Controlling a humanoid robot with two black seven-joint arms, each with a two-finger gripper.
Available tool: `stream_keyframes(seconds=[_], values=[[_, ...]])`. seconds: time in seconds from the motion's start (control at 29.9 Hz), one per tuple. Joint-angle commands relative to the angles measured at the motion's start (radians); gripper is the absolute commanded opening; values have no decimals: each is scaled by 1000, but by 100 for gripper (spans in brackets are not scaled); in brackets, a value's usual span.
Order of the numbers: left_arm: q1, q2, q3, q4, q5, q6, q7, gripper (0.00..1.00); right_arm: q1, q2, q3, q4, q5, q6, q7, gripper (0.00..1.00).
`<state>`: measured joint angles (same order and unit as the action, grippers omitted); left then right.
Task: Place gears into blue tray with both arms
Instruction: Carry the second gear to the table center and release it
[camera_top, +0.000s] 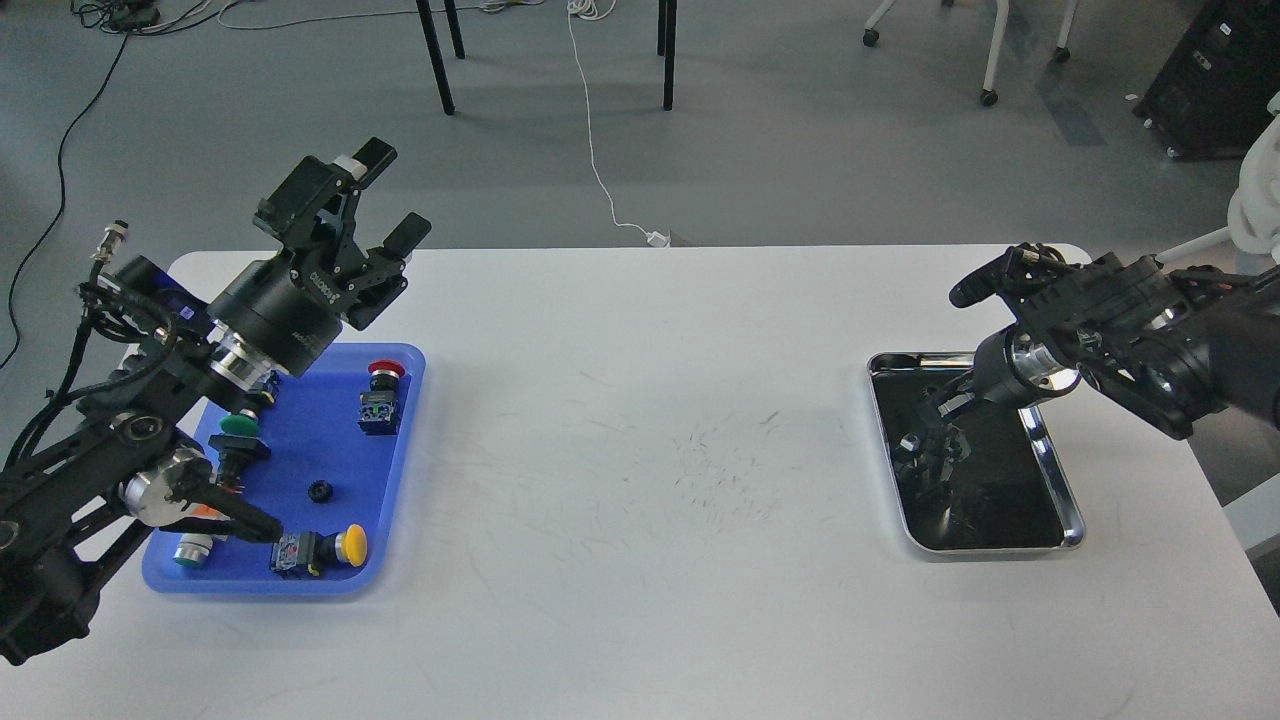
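One small black gear (319, 491) lies on the floor of the blue tray (300, 440) at the table's left, among push-button switches. My left gripper (392, 195) is raised above the tray's back edge, tilted up and away. It is open with nothing between its fingers. My right gripper (985, 282) is at the far right, low inside a silver tray (1066, 495), pointing down. It is dark and seen from the side, so its fingers cannot be told apart. No gear shows on the silver tray's black liner, only reflections of the arm.
Switches with red (383, 371), green (237, 426) and yellow (350, 545) caps lie in the blue tray. My left arm covers the tray's left side. The white table (650, 480) has faint scuff marks in its middle. Chair and table legs stand on the floor behind.
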<state>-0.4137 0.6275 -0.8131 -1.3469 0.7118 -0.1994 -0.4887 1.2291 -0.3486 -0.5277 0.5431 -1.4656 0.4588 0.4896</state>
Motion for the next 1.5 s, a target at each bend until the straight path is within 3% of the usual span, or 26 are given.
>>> stream_keyframes(seconds=[0.0, 0.2, 0.33, 0.7, 0.9, 1.14, 1.47], values=[[-1, 0, 0, 0, 0, 0, 0, 98, 39, -33, 2, 50, 1, 0, -1, 18], [-1, 0, 0, 0, 0, 0, 0, 98, 162, -105, 3, 178, 1, 3, -1, 18], [-1, 0, -1, 0, 0, 0, 0, 98, 214, -92, 5, 251, 10, 6, -1, 18], [1, 11, 0, -11, 0, 0, 0, 98, 216, 215, 3, 256, 19, -3, -1, 18], [12, 12, 0, -11, 0, 0, 0, 98, 188, 344, -8, 256, 19, -80, -1, 19], [21, 17, 0, -14, 0, 0, 0, 98, 136, 349, -9, 256, 19, -196, -1, 19], [27, 17, 0, -14, 0, 0, 0, 98, 121, 349, -11, 261, 19, -204, -1, 26]])
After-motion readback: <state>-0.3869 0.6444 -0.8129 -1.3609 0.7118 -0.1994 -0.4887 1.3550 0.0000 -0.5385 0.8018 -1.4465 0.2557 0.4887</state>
